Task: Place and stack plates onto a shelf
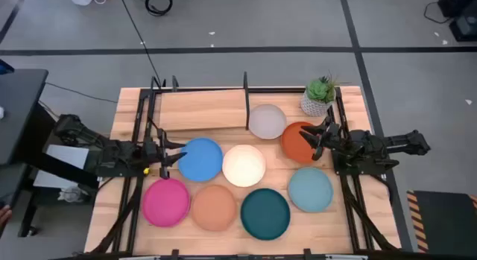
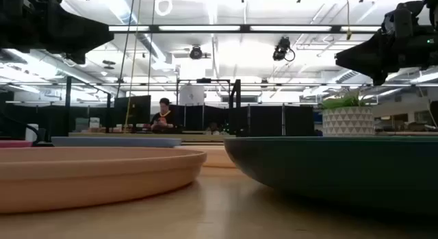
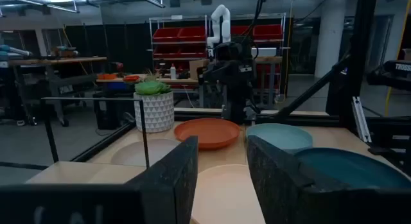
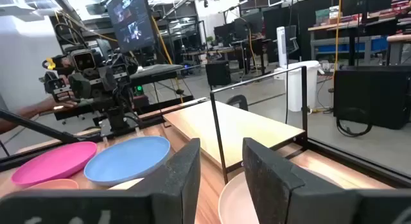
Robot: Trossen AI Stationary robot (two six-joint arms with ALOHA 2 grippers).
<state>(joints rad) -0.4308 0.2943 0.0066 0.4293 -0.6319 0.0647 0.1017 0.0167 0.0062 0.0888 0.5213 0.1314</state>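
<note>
Beside the blue plate (image 1: 200,159), on its outer side, the left hand (image 1: 165,157) hovers with its fingers apart, grasping nothing. Across from that plate, the right hand (image 1: 317,137) is at the edge of the rust-orange plate (image 1: 298,140), also spread; I cannot tell if it touches the rim.

All eight plates lie flat on the tabletop (image 1: 134,107). Behind the blue plate stands the shelf (image 1: 209,107), and its wood board carries no plate yet.

To do this step well, I think one finger must slide under the rim and the other press from above, and the plate should stay level during lifting.

Round plates have no long axis; each one faces upward.
</note>
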